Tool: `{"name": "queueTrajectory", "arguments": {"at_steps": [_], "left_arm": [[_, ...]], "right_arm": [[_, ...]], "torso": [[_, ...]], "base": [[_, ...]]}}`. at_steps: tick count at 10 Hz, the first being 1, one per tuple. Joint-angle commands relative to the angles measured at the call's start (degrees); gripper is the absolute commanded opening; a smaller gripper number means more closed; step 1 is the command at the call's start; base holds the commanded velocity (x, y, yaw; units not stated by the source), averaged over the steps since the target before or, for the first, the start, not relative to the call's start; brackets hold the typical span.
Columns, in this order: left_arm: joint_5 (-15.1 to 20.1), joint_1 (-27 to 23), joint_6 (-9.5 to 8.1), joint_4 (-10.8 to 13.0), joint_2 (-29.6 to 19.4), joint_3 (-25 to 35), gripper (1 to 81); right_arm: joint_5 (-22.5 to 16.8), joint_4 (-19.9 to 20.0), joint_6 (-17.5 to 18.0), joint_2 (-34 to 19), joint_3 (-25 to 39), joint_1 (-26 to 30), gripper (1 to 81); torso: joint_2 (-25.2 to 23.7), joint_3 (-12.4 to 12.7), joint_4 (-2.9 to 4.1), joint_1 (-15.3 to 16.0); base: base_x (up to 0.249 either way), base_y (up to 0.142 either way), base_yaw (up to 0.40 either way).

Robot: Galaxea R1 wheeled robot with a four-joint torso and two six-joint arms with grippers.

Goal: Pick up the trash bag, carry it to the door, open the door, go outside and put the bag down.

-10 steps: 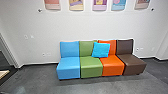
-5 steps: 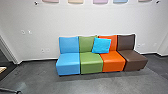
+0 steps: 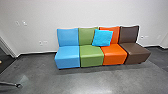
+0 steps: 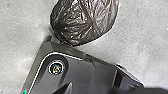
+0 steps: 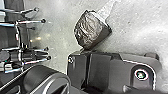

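Since the earlier frames, the robot's head camera has moved, so the whole outlook has shifted: the row of seats stands higher in the head view, and a chair leg with a caster (image 3: pixel 17 85) has come further in at the lower left. The trash bag (image 4: pixel 83 21), black, shiny and crinkled, is over the pale grey floor (image 4: pixel 22 25), just beside the edge of the robot's dark plate (image 4: pixel 80 72). Whether it hangs or rests on the floor cannot be told. The right wrist view has it near the plate too, with several caster-tipped legs (image 5: pixel 30 22) well apart from it. How far the left gripper and the right gripper are open cannot be told, nor whether either has hold of the bag. Ahead, a blue seat (image 3: pixel 67 56), a green seat (image 3: pixel 91 56), an orange seat (image 3: pixel 113 55) and a brown seat (image 3: pixel 137 51) stand side by side near a white wall (image 3: pixel 82 15). A bright blue cushion (image 3: pixel 102 38) leans across the green and orange backrests.
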Motion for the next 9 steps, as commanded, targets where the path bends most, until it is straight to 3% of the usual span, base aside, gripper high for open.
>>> {"name": "queueTrajectory", "arguments": {"at_steps": [1,2,3,6,8,9], "left_arm": [[4.45,-5.08,0.18,-2.61,-0.9,-1.23,81.1],[5.22,-5.79,0.18,-4.19,-0.29,-3.08,81.1],[6.55,-6.49,0.18,-6.29,0.59,-5.18,81.1],[8.65,-9.04,0.17,-11.21,4.19,-12.13,81.1],[11.29,-10.62,0.0,-17.11,5.96,-16.62,81.1],[12.62,-11.33,0.09,-17.73,6.31,-16.98,81.1]], "right_arm": [[-6.62,2.26,0.67,-3.06,0.93,6.62,81.1],[-6.88,2.43,1.19,-3.4,1.36,8.02,81.1],[-8.46,2.42,1.98,-3.67,1.45,9.33,81.1],[-9.44,2.42,2.87,-3.67,1.46,10.67,81.1],[-9.44,2.34,2.87,-3.94,1.19,10.58,81.1],[-9.44,2.34,2.87,-4.11,1.28,10.66,81.1]], "torso": [[-5.4,-5.06,0.0,3.47],[-7.48,-6.1,0.0,4.79],[-9.53,-3.47,0.0,6.12],[-14.76,-5.27,0.0,9.44],[-18.7,-5.37,0.0,11.91],[-20.9,-5.37,0.0,13.29]], "base": [[0.0,0.0,0.0],[0.0,0.0,0.0],[0.0,0.0,0.0],[0.0,0.0,0.0],[0.0,0.0,0.0],[0.0,0.0,0.0]]}}
